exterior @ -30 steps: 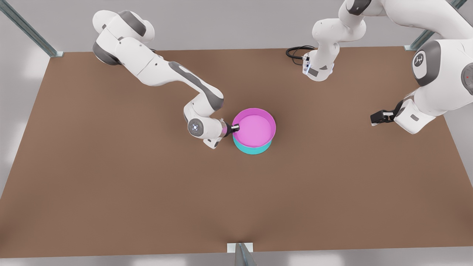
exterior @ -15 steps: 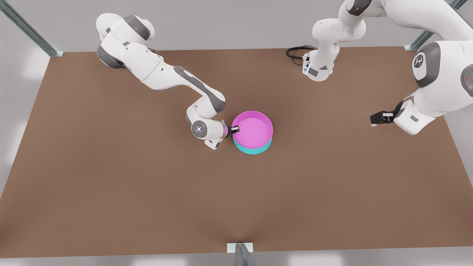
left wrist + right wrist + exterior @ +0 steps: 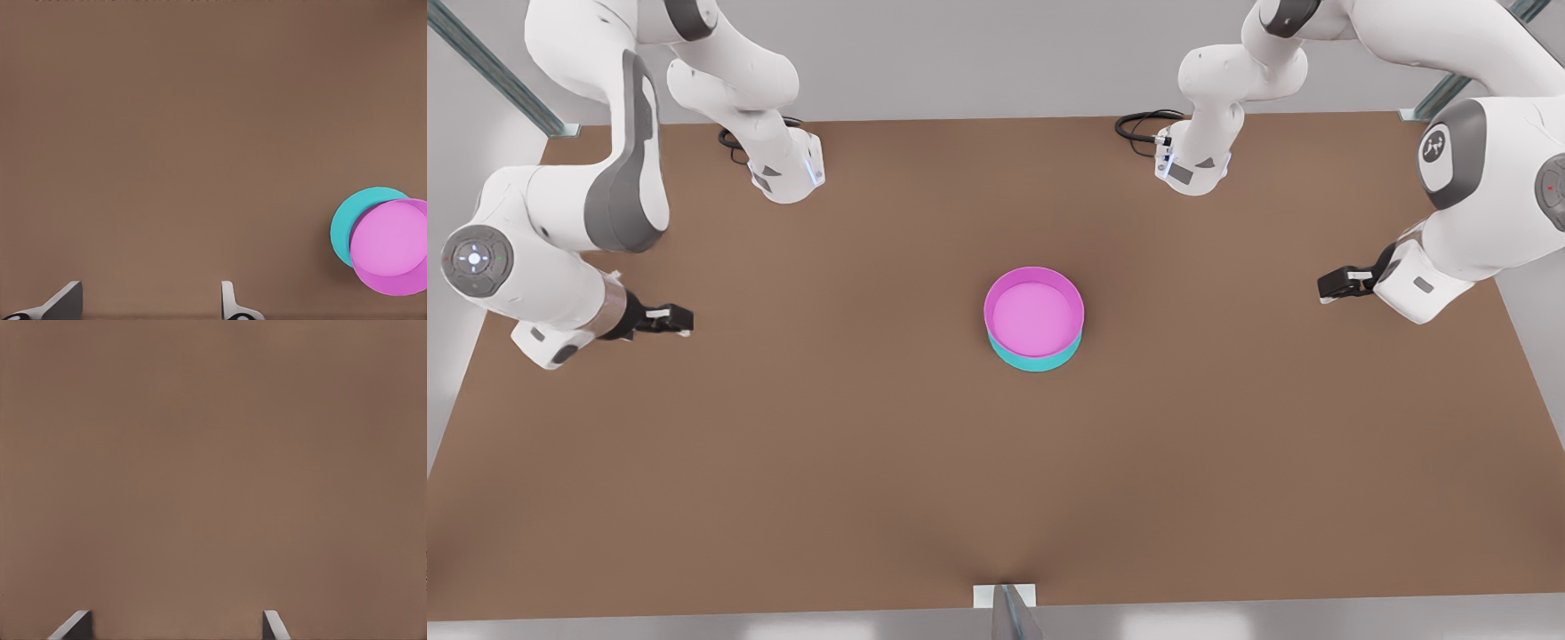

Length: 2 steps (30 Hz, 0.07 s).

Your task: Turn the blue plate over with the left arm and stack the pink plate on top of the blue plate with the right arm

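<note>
Pink plate [image 3: 1034, 308] stacked rim-up on blue plate [image 3: 1035, 361]

A brown table [image 3: 783, 462] carries the blue plate [image 3: 1035, 360] near its middle, both arm bases bolted along its far edge.

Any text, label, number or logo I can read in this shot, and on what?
No readable words or numbers anywhere.
White emblem on the grey joint cover of the arm at the front view's right: a symbol, too small to read.
Round button pad on the arm at the front view's left: no legible lettering.
Pink plate and blue plate: plain.
</note>
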Available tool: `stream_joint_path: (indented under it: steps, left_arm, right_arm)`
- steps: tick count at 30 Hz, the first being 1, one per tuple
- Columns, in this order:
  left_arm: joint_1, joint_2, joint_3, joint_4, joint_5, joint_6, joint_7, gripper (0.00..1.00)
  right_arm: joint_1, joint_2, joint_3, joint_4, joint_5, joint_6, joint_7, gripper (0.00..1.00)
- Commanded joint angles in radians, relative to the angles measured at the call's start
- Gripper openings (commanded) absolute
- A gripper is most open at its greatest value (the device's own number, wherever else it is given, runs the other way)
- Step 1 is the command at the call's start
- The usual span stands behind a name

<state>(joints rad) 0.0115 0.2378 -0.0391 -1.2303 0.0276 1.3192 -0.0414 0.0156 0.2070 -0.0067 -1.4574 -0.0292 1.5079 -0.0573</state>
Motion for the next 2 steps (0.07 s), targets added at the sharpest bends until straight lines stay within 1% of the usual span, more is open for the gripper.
stream_joint_path:
  steps: [1, 2]
  left_arm:
    - [0.001, 0.0, -0.001, 0.0, 0.0, 0.0, 0.0, 1.0]
    - [0.001, 0.0, -0.001, 0.0, 0.0, 0.0, 0.0, 1.0]
  right_arm:
    - [0.004, 0.0, -0.001, 0.002, 0.0, 0.0, -0.001, 1.0]
    - [-0.002, 0.0, -0.001, 0.002, 0.002, 0.0, 0.001, 1.0]
